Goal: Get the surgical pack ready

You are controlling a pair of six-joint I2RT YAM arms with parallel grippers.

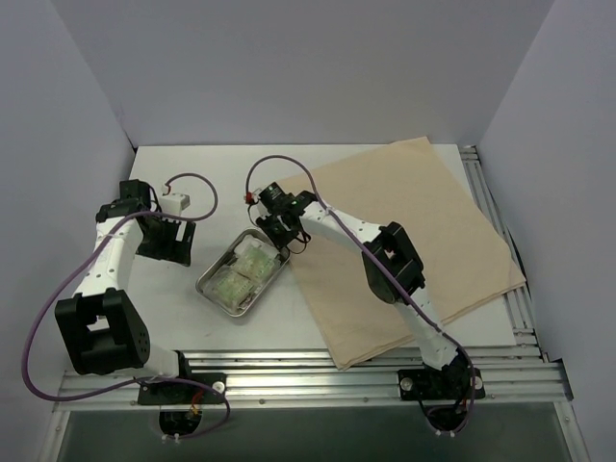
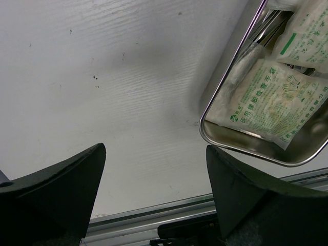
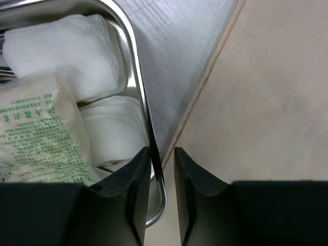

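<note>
The left claw (image 2: 154, 154) hangs wide open over bare table (image 2: 102, 77), holding nothing, just left of the tray (image 1: 207, 287). The steel tray lies on the table between the arms, with its right side just beside the cloth's (image 1: 423, 241) left edge. In it lie green-printed packets (image 2: 271, 97), and white gauze (image 3: 66, 51) is folded at its right end. The right claw (image 3: 161, 154) is narrow and is closing on the tray's right rim, with one finger inside by the gauze and one outside. The tan cloth lies flat at right.
</note>
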